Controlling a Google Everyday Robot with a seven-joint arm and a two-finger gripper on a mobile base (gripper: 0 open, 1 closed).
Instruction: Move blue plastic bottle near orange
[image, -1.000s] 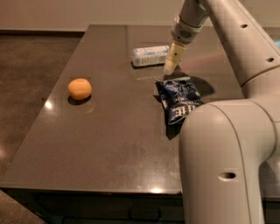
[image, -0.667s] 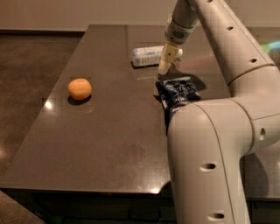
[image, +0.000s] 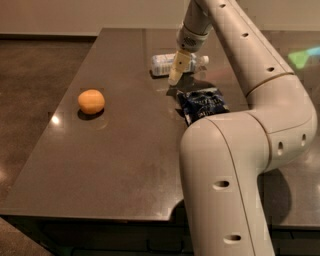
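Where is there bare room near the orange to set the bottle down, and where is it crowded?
Bare tabletop lies all around the orange, widest between it and the chip bag and toward the front edge. Crowded at the far side: the gripper hangs just in front of the lying blue plastic bottle, chip bag close beside.

Gripper (image: 175, 78) points down over far part of table (image: 110, 165), in front of blue plastic bottle (image: 164, 64). Bottle lies on its side, white cap to right. Dark blue chip bag (image: 202, 104) near, on camera side of gripper. Orange (image: 91, 101) well apart, left. White arm (image: 260, 70) fills right side.
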